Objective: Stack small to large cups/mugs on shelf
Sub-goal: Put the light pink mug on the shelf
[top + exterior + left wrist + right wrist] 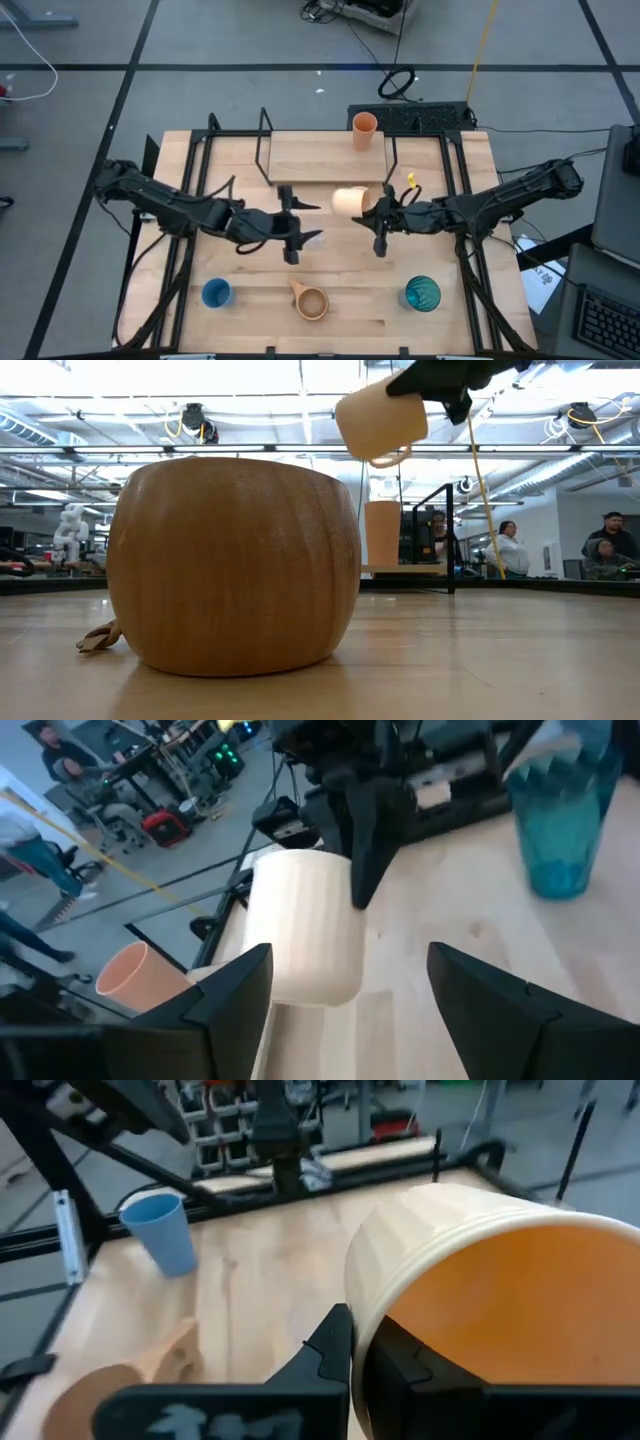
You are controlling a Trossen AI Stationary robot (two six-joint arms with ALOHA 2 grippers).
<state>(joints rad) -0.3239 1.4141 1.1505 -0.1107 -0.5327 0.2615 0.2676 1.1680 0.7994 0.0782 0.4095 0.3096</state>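
Cream ribbed mug (350, 200) clenched in right gripper (381, 222), left gripper (296, 235) released

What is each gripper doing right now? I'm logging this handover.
Left gripper: open, holding nothing.
Right gripper: shut on the cream mug.

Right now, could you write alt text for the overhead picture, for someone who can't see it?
Seen from above, the right gripper holds a cream mug by its rim above the wooden table, beside the open left gripper. An orange cup stands on the raised shelf; a blue cup, wooden mug and teal tumbler line the near edge.
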